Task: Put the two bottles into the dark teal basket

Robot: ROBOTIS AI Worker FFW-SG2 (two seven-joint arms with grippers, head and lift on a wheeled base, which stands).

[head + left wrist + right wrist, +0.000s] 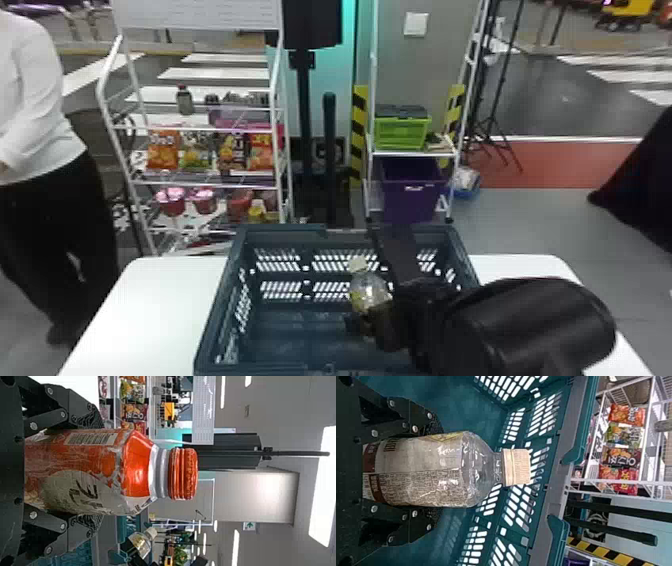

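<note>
A clear bottle with a pale cap (357,265) is held inside the dark teal basket (285,231), gripped around its labelled body by the robot's right gripper (375,317). The right arm (530,325) comes in from the lower right of the head view and reaches over the near part of the basket, which sits on a white bench (150,300). In the right wrist view, the right gripper's fingers press in from opposite sides of the clear bottle (439,471), its cap end free, with the basket's slotted walls beyond.

The left gripper (99,471) has its own catch: an orange bottle (79,451) with a ribbed orange cap (183,473), clasped between its two fingers in the left wrist view. The orange bottle stands upright in that hold, outside the basket, its neck and cap clear of the fingers and its base hidden.

Behind the bench, a white wire rack (107,70) displays a row of snack bags (163,150), with pink-topped cups (171,200) on the shelf below and a small dark-capped bottle (184,101) on the one above. To the right, a second white rack (415,155) carries a lime green crate (402,132) over a purple bin (412,200), with yellow-and-black striped posts (359,135) nearby.
</note>
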